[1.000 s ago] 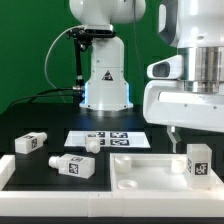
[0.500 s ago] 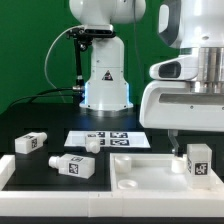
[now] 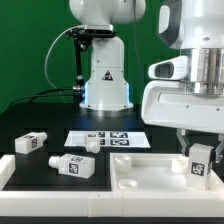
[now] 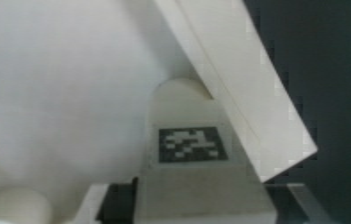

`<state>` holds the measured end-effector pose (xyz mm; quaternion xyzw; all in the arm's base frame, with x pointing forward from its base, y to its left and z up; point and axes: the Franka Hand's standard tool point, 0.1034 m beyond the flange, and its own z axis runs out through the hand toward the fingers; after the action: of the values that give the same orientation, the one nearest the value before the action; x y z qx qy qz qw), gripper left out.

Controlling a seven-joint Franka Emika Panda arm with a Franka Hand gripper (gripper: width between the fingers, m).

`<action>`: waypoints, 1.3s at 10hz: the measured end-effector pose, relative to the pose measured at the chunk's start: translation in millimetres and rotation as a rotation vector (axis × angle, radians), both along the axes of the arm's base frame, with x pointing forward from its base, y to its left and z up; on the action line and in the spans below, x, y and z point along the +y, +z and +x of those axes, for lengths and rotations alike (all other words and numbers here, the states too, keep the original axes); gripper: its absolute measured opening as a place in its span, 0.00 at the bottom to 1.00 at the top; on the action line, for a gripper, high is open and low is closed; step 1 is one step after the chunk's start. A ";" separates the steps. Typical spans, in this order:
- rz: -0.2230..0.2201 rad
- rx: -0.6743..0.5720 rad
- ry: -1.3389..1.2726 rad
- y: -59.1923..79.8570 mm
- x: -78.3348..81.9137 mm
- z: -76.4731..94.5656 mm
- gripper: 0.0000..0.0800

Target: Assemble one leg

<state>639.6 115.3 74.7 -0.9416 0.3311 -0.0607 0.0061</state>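
- Gripper: fingers closed on either side of the leg, clamped against it.
- The leg stands upright inside the white tray-shaped part, at its corner on the exterior view's right.
- Wrist view: leg seated between the finger pads.

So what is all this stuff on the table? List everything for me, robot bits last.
leg: one, white with a tag, upright on the tray, between the gripper's fingers
loose legs: three, white, tagged, two lying on the black table and one on the marker board at the exterior view's left
tray-shaped part: one, white, front right in the exterior view
marker board: one, white, flat behind the tray
table: black
backdrop: green
robot base: white, at the back
gripper: white, around the upright leg
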 end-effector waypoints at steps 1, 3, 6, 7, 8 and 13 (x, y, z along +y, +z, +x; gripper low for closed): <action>-0.001 -0.009 -0.164 -0.1 0.5 -0.3 0.36; 0.058 -0.017 -0.522 -0.6 -0.6 -0.9 0.36; 0.141 -0.023 -0.922 -0.6 2.4 -1.5 0.36; 0.139 -0.023 -0.915 -0.6 1.8 -1.4 0.36; 0.134 -0.022 -0.875 -0.8 1.9 -1.5 0.51; 0.048 -0.022 -0.291 5.6 2.2 -1.3 0.80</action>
<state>638.3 117.5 80.3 -0.8826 0.4651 -0.0635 0.0234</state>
